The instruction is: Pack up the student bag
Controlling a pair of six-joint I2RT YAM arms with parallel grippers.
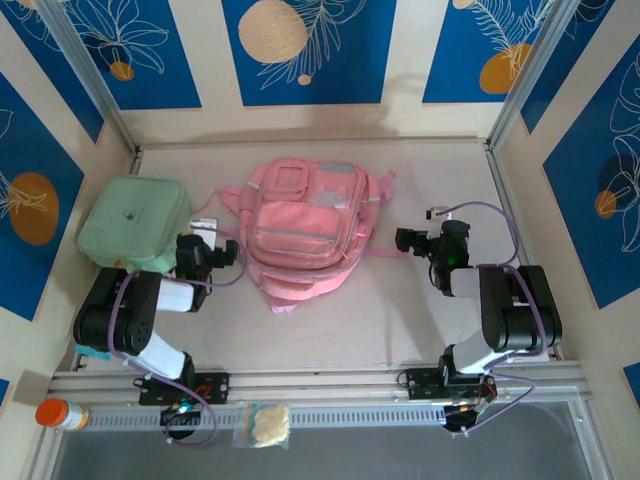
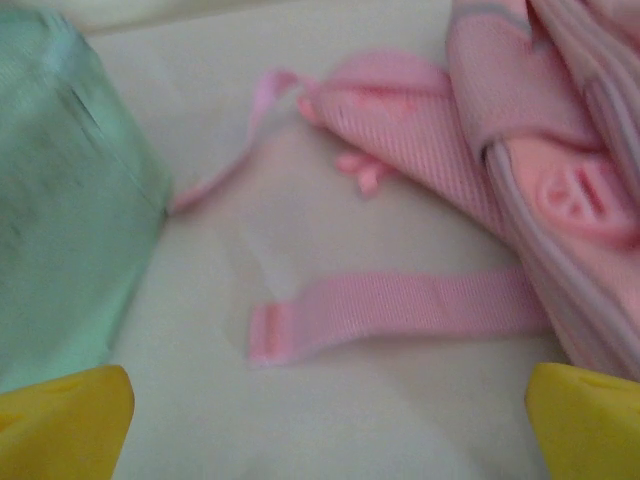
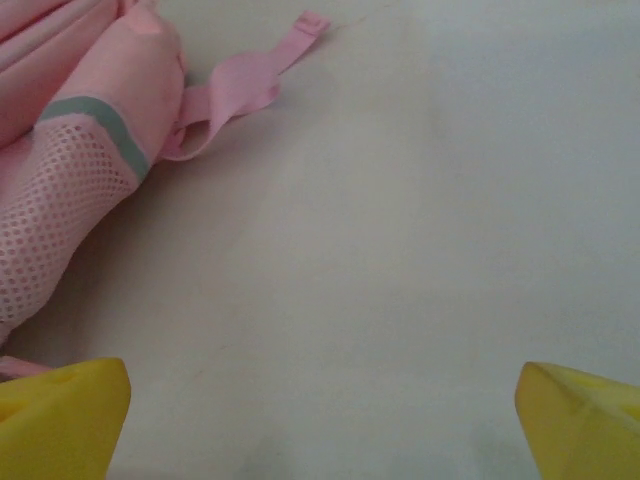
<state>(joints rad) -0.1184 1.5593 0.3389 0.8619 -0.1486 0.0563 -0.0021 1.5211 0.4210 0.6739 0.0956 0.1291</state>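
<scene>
Student bag (image 1: 300, 235), a large pink fabric backpack with grey-silver trim, lies flat mid-table, pockets up, on the pale tabletop (image 1: 420, 330) inside blue-and-cream patterned walls (image 1: 300, 50). A mint-green square soft case (image 1: 135, 222) sits by the left wall. The left gripper (image 2: 322, 425) is spread wide over a loose pink strap (image 2: 400, 310) between case and bag. The right gripper (image 3: 320, 420) is spread wide over bare table right of the bag.

A pale beige bench (image 1: 420, 310) sits boxed in on three sides by cream walls (image 1: 210, 60) hung with deep blue panels (image 1: 305, 50) bearing white leaf outlines and orange and cream discs. Slanting aluminium posts (image 1: 85, 70) mark the far corners; a slotted metal rail (image 1: 350, 415) runs along the near edge, under soft, even light
</scene>
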